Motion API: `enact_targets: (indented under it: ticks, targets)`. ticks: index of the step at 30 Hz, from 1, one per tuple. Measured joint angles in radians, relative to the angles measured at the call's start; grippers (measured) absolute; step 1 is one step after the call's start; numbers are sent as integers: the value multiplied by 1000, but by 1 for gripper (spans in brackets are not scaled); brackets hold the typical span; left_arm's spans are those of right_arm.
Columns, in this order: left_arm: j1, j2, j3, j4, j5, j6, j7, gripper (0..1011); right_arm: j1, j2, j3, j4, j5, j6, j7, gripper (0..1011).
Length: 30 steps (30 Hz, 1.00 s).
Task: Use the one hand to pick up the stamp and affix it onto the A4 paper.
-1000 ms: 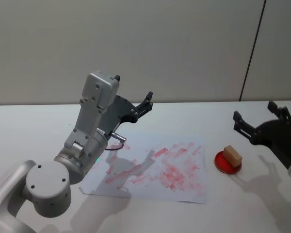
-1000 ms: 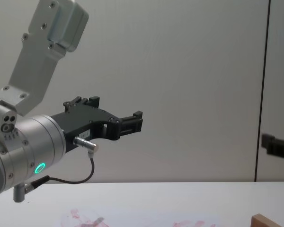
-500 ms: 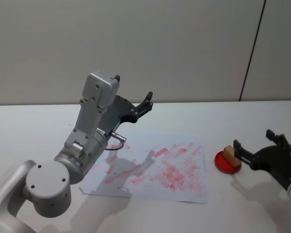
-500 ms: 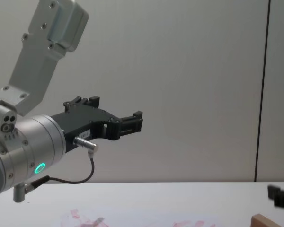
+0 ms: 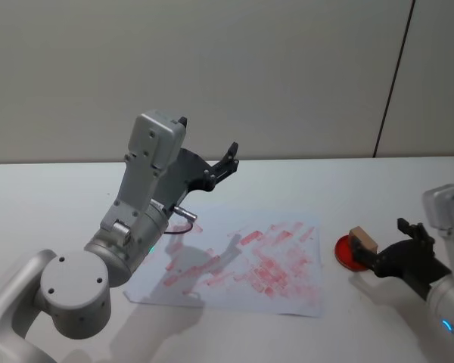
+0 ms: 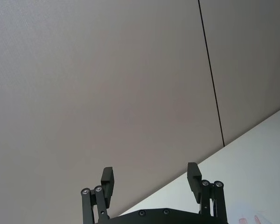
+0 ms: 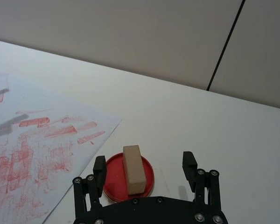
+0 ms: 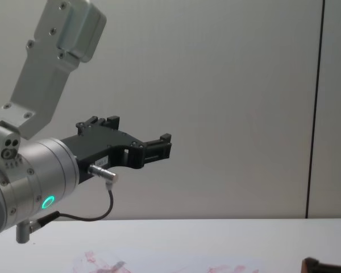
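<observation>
**Right gripper lined up on the stamp, jaws apart**

The desk [image 5: 378, 181] is white and wide, and it carries everything. Over its left part I keep the left arm parked high. The left gripper [image 5: 208, 134] points up toward the wall with its jaws released and nothing between them. I judge this pose keeps that arm out of the way of the paper.

The paper [image 5: 242, 265] lies flat in the middle of the desk. Many pink-red prints cover its centre and right part, and some white is left along the near edge, so there is place for one more print.

The right gripper [image 5: 381, 236] is the one at work. It is low over the right part of the desk, just beside the right edge of the paper, and it faces the stamp. Its jaws are spread wide and grasp nothing.

The ink pad [image 7: 113, 179] is a small red round dish just beside the paper's edge. The stamp [image 7: 133, 169], a small wooden block, stands on it, I suppose so that its face takes ink. In the right wrist view the block lies lengthwise between the two jaws, nearer to one of them, so closing would press on its long sides. I judge the grasp is not yet made, and a small sideways correction would centre it.
</observation>
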Motion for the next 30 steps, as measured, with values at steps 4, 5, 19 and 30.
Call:
enact_targets:
  ticks: [4, 5, 19, 30]
  targets:
    - [0, 0, 0, 0, 0, 0, 0, 1001, 24, -17, -9, 39, -25, 4, 13, 1001]
    - [0, 0, 0, 0, 0, 0, 0, 1001, 33, -23, -12, 52, -34, 4, 17, 1001]
    - [0, 0, 0, 0, 0, 0, 0, 1002, 81, -58, -32, 134, -85, 7, 41, 1001]
    - [0, 0, 0, 0, 0, 0, 0, 1001, 95, -68, -37, 157, -100, 7, 48, 1001]
